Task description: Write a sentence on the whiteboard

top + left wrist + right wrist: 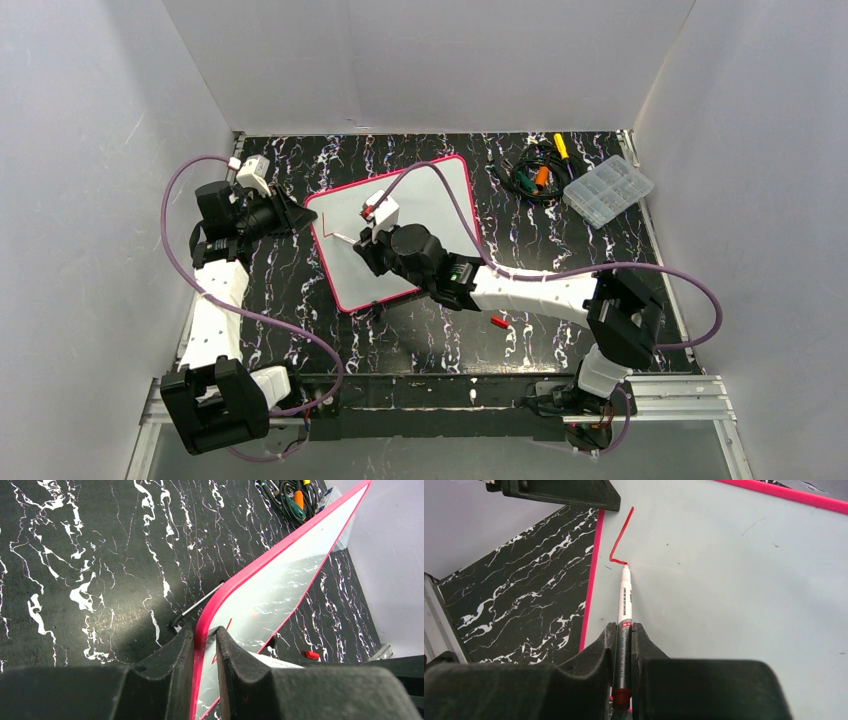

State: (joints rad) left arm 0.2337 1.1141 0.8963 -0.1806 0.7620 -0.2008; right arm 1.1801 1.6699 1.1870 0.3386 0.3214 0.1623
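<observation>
The whiteboard (440, 200), white with a pink-red rim, is held tilted above the black marbled table. My left gripper (298, 212) is shut on its left rim, one finger on each side of the edge (205, 630). My right gripper (372, 228) is shut on a white marker (624, 600), with its tip touching the board near the left edge. Of the sentence, only one bent red stroke (621, 535) shows, ending at the tip. It also shows faintly in the left wrist view (227, 626). The whiteboard fills much of the right wrist view (734, 580).
A clear compartment box (608, 190) and a bundle of cables and tools (535, 172) sit at the back right. A red marker cap (498, 322) lies on the table near the right arm. A thin metal rod (200, 602) lies by the board's edge. White walls enclose the table.
</observation>
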